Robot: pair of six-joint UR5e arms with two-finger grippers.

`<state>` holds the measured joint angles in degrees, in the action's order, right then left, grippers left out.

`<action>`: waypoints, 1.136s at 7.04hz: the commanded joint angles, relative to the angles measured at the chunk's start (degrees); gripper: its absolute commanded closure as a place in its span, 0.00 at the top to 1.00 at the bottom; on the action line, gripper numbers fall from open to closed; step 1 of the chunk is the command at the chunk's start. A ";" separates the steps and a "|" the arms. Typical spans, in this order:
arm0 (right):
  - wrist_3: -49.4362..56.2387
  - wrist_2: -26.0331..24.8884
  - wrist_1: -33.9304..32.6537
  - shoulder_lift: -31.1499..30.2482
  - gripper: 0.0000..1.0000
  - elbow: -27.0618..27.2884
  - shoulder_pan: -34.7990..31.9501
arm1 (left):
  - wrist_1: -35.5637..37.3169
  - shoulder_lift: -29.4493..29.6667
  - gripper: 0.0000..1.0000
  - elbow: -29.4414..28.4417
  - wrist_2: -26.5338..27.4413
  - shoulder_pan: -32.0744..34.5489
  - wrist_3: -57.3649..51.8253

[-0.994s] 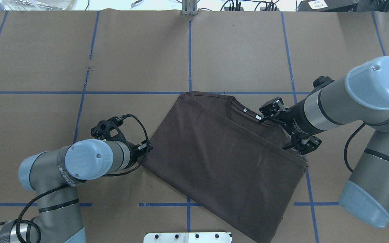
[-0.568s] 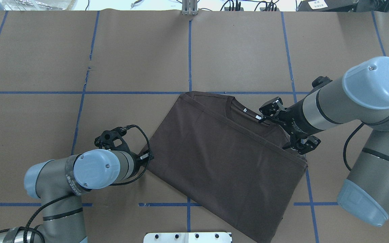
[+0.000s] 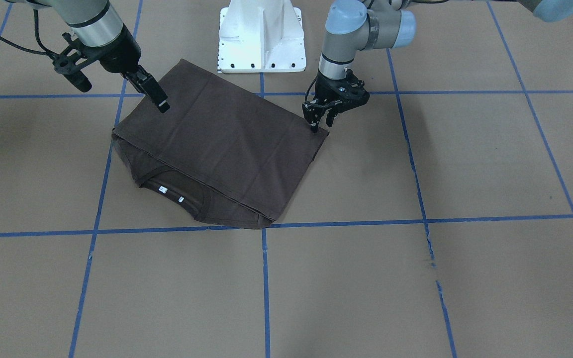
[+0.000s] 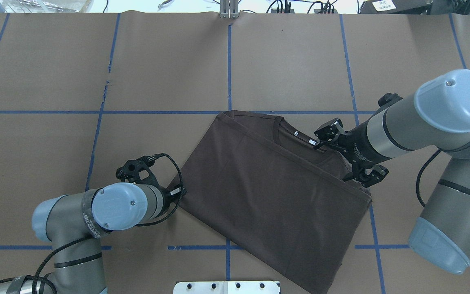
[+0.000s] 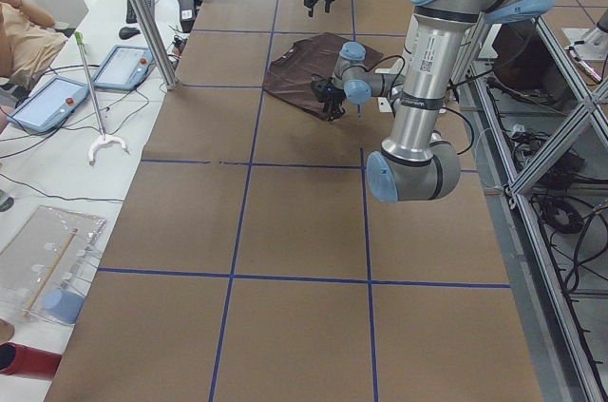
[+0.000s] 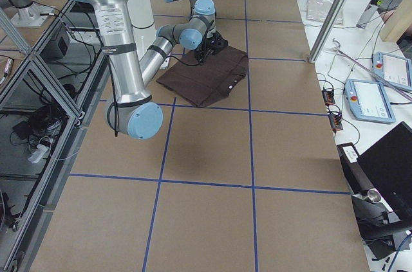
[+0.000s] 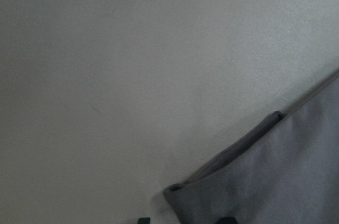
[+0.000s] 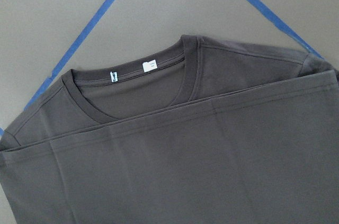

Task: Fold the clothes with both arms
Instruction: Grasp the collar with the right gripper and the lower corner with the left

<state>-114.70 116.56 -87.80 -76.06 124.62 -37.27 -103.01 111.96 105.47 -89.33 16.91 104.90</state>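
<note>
At a corner of the folded dark brown T-shirt, black left gripper, slightly shifted, is held parted; black right gripper is kept wide, empty; regrasp judged pending.

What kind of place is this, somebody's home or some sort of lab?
Most likely a robotics lab: the left arm and right arm work at a table papered brown and gridded with blue tape, touchscreen control pendants lie on a side bench, and aluminium framing holds cables alongside.
</note>
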 commanded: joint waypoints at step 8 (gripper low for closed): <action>-0.18 -0.37 -0.35 -0.41 1.00 -1.13 0.00 | 0.00 0.28 0.00 -1.58 2.05 1.28 -0.74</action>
<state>-114.87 116.27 -88.15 -76.40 123.92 -37.29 -103.01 112.23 104.48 -87.31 18.16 104.20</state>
